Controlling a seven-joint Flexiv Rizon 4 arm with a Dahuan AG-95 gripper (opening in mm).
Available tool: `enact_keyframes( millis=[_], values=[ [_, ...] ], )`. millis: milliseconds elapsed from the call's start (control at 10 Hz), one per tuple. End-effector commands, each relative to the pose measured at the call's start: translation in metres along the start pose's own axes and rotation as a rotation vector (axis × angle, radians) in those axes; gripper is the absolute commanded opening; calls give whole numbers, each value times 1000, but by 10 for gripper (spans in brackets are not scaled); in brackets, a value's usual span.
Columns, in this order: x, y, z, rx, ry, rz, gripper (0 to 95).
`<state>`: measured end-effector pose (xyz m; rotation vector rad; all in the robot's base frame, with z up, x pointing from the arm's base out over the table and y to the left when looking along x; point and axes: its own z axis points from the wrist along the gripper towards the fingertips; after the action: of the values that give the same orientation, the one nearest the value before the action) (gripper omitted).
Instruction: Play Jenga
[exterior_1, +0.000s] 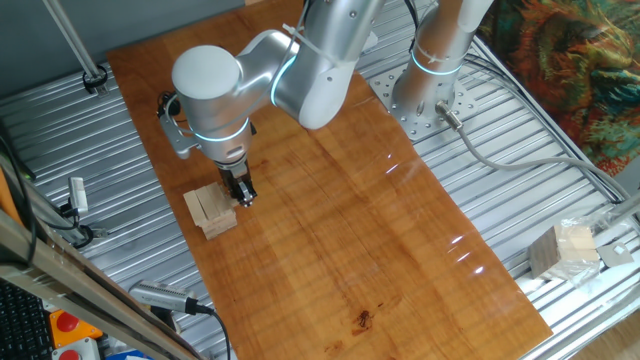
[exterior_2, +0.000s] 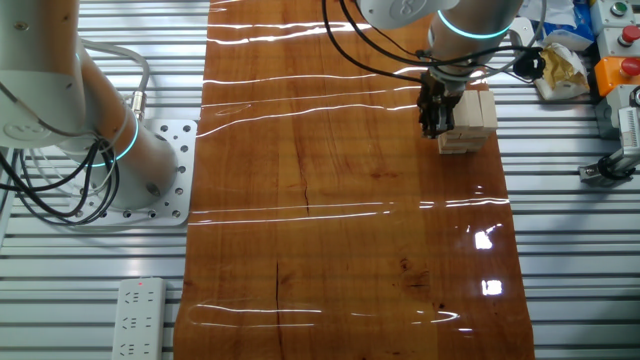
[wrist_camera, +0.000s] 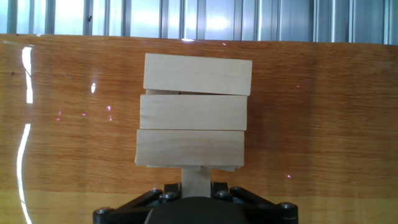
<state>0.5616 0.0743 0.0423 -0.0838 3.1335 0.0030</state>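
Note:
The Jenga stack (exterior_1: 212, 210) of pale wooden blocks stands near the left edge of the wooden board. It also shows in the other fixed view (exterior_2: 468, 122) and fills the middle of the hand view (wrist_camera: 194, 118), where three top blocks lie side by side. My gripper (exterior_1: 243, 196) is low, right beside the stack (exterior_2: 433, 125). In the hand view my gripper (wrist_camera: 196, 186) is shut on the end of a narrow pale block (wrist_camera: 196, 176) that sticks out from under the stack's near edge. The rest of that block is hidden.
The wooden board (exterior_1: 350, 230) lies on a ribbed metal table. A larger pale cube-shaped bundle (exterior_1: 563, 250) sits off the board at the right. A second arm's base (exterior_1: 430, 85) stands at the back, also seen in the other fixed view (exterior_2: 110, 140). A power strip (exterior_2: 135, 320) lies off the board.

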Motion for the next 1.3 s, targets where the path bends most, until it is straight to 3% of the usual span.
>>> enact_keyframes(
  millis=[100, 1300],
  values=[
    [1, 0, 0, 0, 1, 1, 0],
    [9, -2, 0, -1, 7, -2, 0]
  ],
)
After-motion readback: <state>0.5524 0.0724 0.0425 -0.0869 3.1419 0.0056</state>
